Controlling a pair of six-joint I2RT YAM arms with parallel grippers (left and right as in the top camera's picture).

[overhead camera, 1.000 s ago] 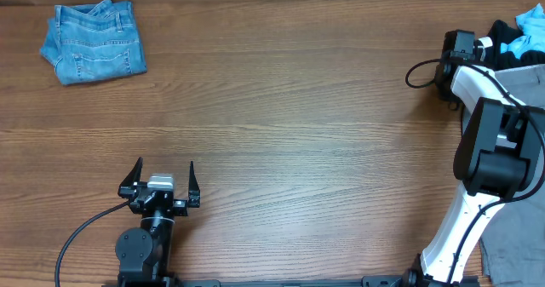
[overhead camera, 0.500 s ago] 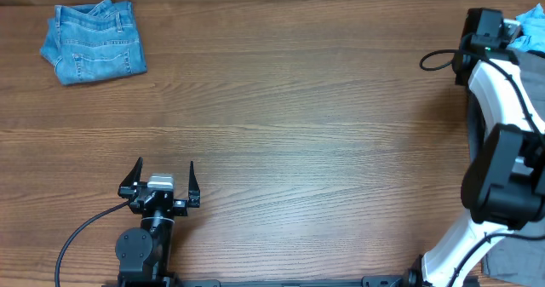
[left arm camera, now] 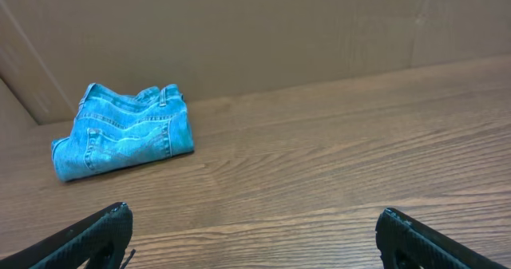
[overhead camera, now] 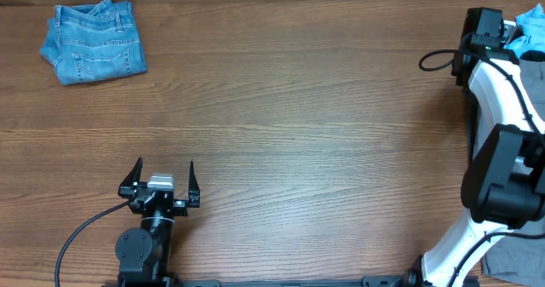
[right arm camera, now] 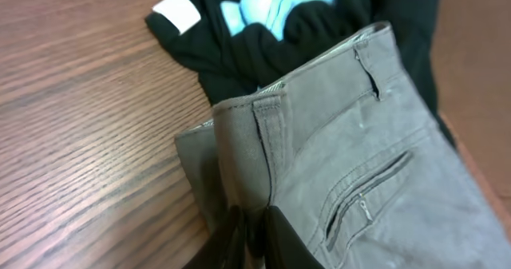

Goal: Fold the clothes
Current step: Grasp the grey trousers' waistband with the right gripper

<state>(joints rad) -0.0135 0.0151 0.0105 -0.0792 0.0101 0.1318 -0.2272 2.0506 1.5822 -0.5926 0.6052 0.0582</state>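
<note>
Pickup step, by the look of it - the right hand (right arm camera: pixel 257 241) pinches the waistband (right arm camera: pixel 267 113) of the grey trousers (right arm camera: pixel 343 173), upper right of the surface (overhead camera: pixel 298 108), against a black top (right arm camera: pixel 271 41). Next: regrip them, then let go. Left hand (overhead camera: pixel 164 172) gapes wide; folded jeans (overhead camera: pixel 92 42) lie upper left.

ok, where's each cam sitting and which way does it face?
Overhead: above table, straight down; both arms, left gripper open.
Left wrist: low, facing forward at folded jeans; own fingertips at the corners.
Right wrist: close, down on grey trousers, black garment; right gripper pinching waistband.
Shared: overhead and left wrist both show the jeans.
</note>
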